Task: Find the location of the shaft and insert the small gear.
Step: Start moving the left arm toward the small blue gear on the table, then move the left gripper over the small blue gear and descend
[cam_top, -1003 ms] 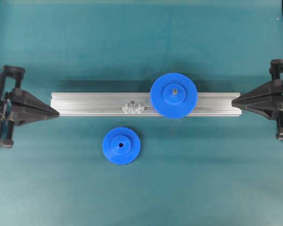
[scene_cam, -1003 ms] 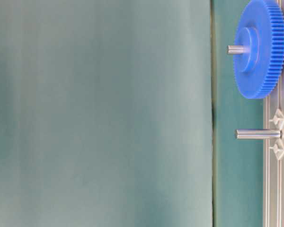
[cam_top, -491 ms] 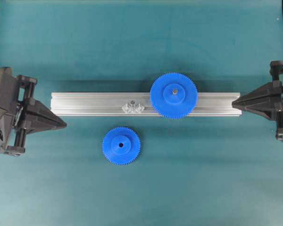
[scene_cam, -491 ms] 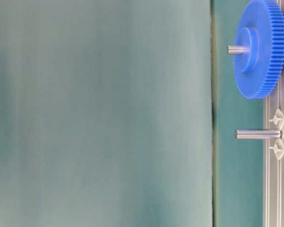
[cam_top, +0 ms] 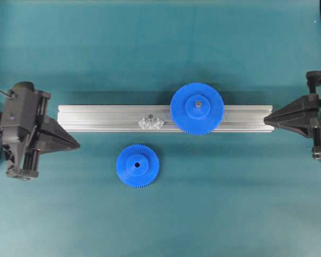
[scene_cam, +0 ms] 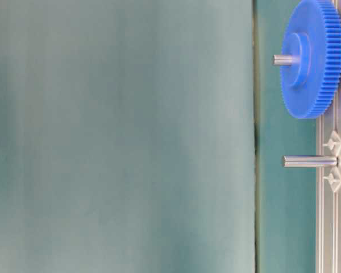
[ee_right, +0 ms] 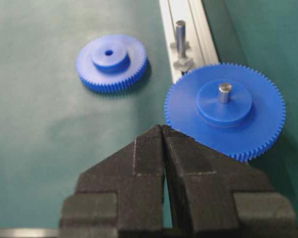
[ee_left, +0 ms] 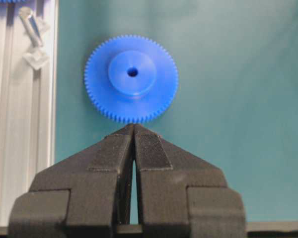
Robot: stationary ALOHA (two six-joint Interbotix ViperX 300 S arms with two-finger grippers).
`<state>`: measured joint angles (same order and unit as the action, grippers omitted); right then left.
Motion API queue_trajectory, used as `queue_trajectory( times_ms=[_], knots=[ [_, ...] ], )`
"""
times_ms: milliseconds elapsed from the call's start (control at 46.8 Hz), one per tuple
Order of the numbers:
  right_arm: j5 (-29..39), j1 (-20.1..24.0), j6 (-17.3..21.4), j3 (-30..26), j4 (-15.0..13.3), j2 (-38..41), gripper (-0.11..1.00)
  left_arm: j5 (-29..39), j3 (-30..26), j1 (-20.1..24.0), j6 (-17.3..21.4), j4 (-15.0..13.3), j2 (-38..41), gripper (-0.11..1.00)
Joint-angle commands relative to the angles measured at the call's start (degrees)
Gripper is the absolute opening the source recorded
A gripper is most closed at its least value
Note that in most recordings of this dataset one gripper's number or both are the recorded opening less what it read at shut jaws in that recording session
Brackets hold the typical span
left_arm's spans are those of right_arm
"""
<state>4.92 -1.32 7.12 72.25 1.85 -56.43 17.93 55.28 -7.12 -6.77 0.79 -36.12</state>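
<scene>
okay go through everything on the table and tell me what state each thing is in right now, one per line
small gear: flat on the mat, hub up, off the rail, not held.
shaft: upright on the rail, bare.
large gear: seated on its own pin on the rail.
aluminium rail: lying flat, carrying both pins.
left gripper: jaws shut, empty, pointing at the small gear.
right gripper: jaws shut, empty, near the large gear's rim.

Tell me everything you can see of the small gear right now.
The small gear is a blue, plastic-looking toothed disc with a raised round hub and a small dark centre hole. It lies flat on the green mat, hub up, just in front of the aluminium rail and apart from it. Nothing touches it. The left gripper, shut, points at it from close by in the left wrist view.
</scene>
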Motion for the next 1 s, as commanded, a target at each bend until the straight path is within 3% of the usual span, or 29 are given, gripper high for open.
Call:
queue_trajectory(
  times_ms=[0, 982],
  knots=[
    [-0.3, -0.4, 0.6, -0.6, 0.1, 0.4, 0.04, -0.2, -2.2, -0.3, -0.1, 0.2, 1.4, 0.0],
    [-0.3, -0.7, 0.6, 0.3, 0.1, 0.4, 0.04, 5.4, -15.3, -0.4, -0.4, 0.1, 21.4, 0.0]
  ],
)
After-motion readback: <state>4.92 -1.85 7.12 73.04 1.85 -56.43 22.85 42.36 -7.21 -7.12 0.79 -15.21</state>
